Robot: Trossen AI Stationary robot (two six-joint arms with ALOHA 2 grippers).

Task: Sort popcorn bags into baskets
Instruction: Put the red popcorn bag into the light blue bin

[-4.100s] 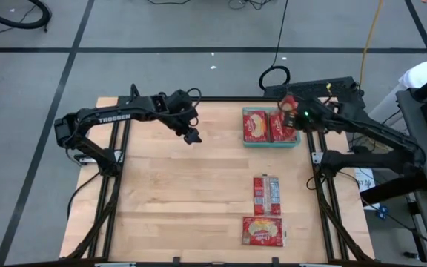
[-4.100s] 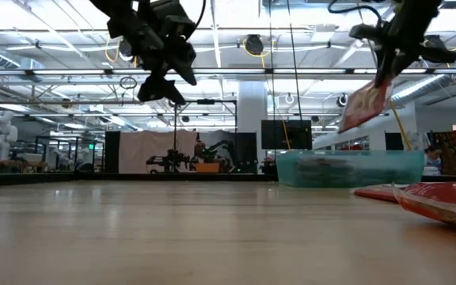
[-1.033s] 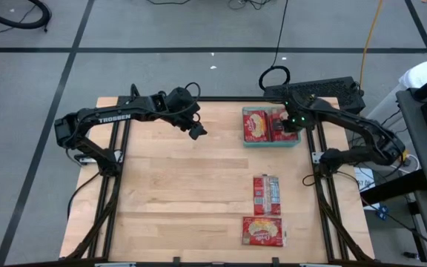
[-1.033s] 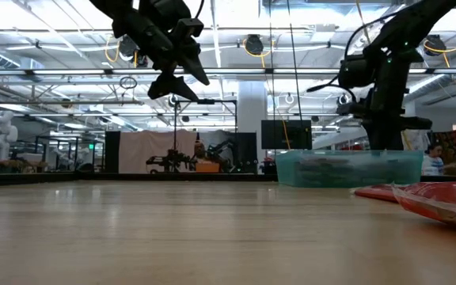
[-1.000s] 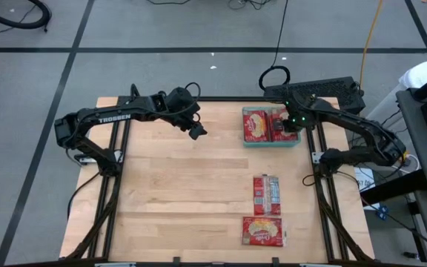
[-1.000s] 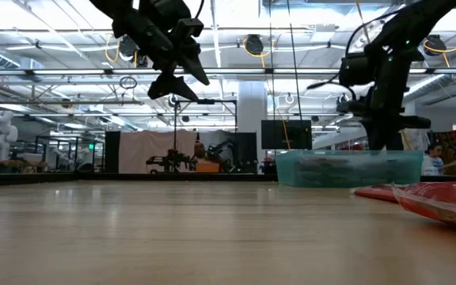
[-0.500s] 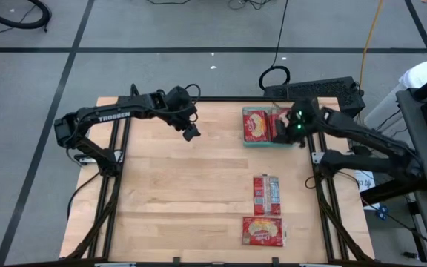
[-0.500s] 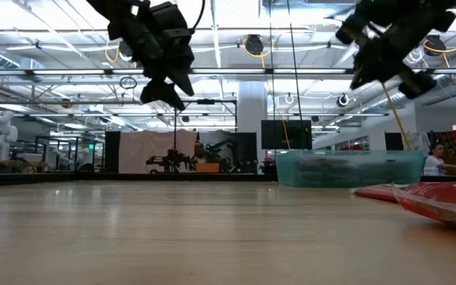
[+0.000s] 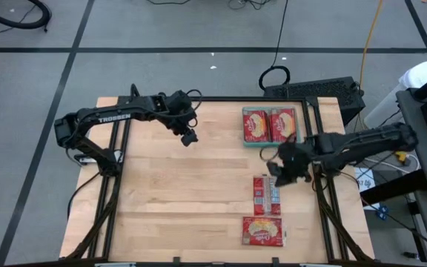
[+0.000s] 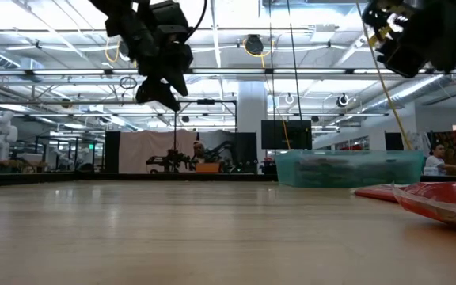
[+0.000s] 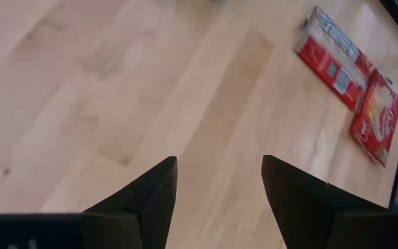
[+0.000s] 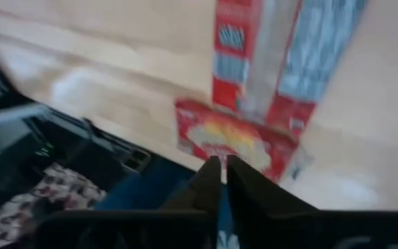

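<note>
Red popcorn bags [image 9: 272, 124] are laid side by side in the teal basket [image 9: 271, 143] at the desk's [image 9: 161, 200] far right, while two more are left nearer: a back-up packet [image 9: 267, 194] with its long axis running front to back, and a face-up bag [image 9: 262, 231] lying crosswise. The right gripper [image 9: 276, 167] is moving well above the table near the far end of the back-up packet, fingers nearly together and nothing held, apparently for the next pick. The left gripper [image 9: 189, 136] is parked well apart over bare desk, its jaws spread and empty.

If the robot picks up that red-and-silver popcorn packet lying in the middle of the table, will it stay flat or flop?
The packet lies flat on the table, so it looks thin and probably light. Gripped by one edge it would likely sag rather than stay rigid. Its wrapper looks glossy, so it may slide if pushed, and it shouldn't roll.
</note>
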